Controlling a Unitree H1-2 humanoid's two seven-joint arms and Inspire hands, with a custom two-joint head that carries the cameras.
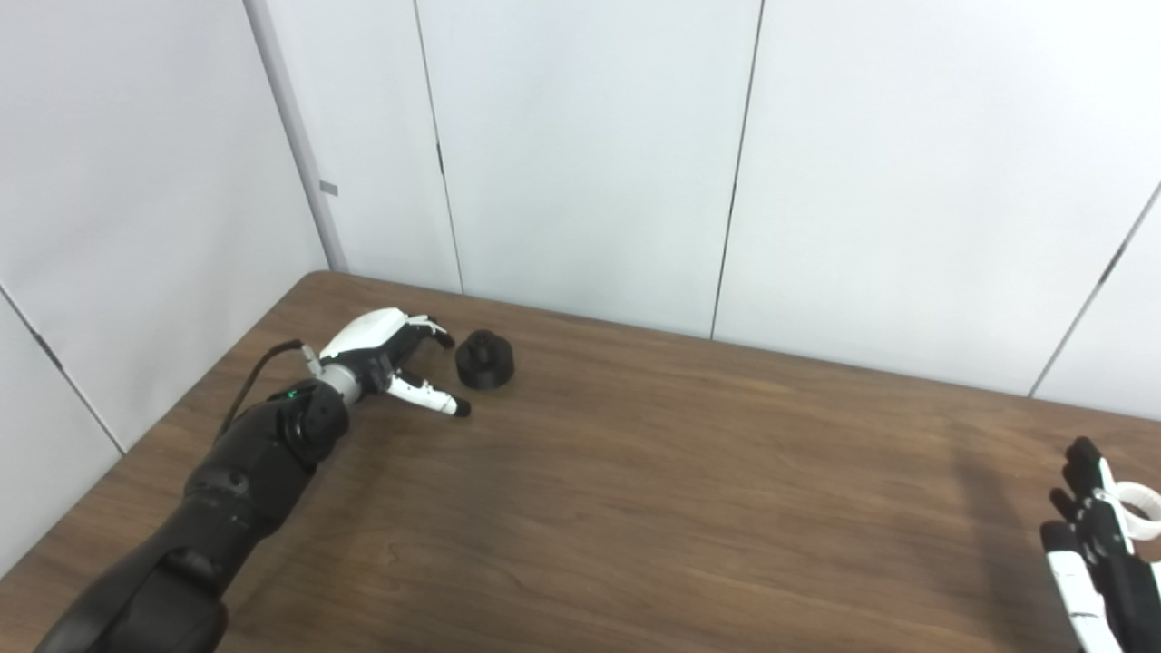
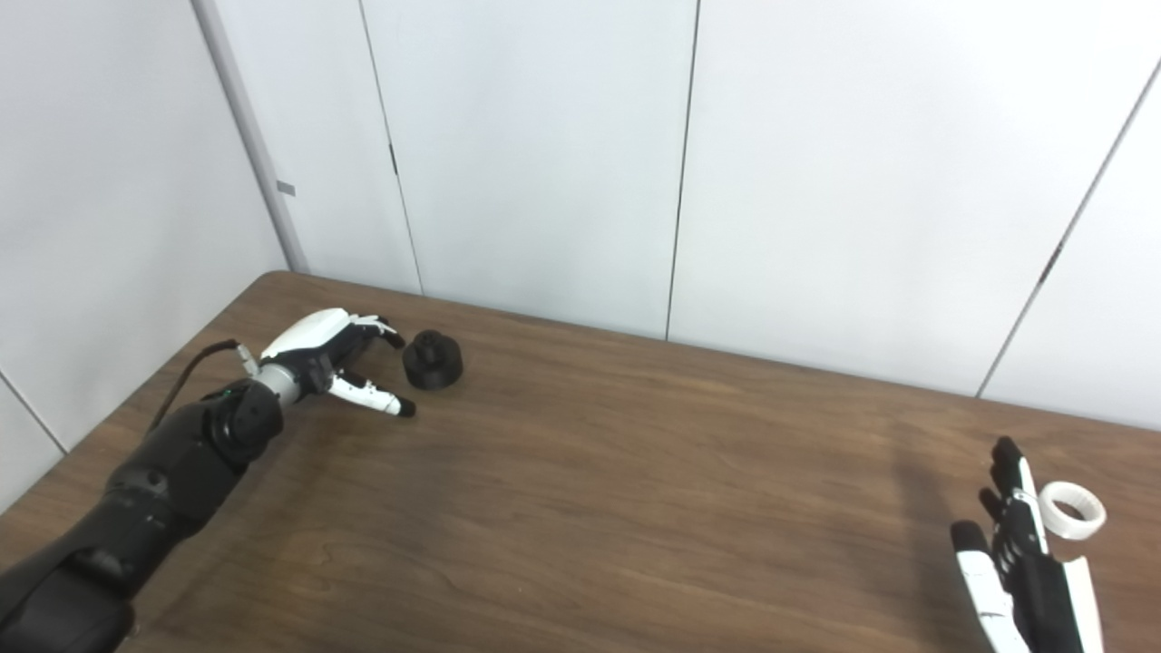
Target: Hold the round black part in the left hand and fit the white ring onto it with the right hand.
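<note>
The round black part [image 1: 484, 360] stands on the brown table [image 1: 635, 472] near its far left corner. My left hand [image 1: 390, 358] lies just left of it, open, fingers and thumb spread toward the part without touching it. At the right edge lies the white ring [image 2: 1072, 510], flat on the table. My right hand [image 2: 1020, 553] is right beside it on its left, open with fingers pointing up and away, holding nothing. In the left eye view the ring [image 1: 1140, 508] is partly cut off behind that hand.
White wall panels [image 1: 590, 154] stand close behind the table's far edge and along its left side. The table's far left corner [image 1: 317, 277] is near the left hand.
</note>
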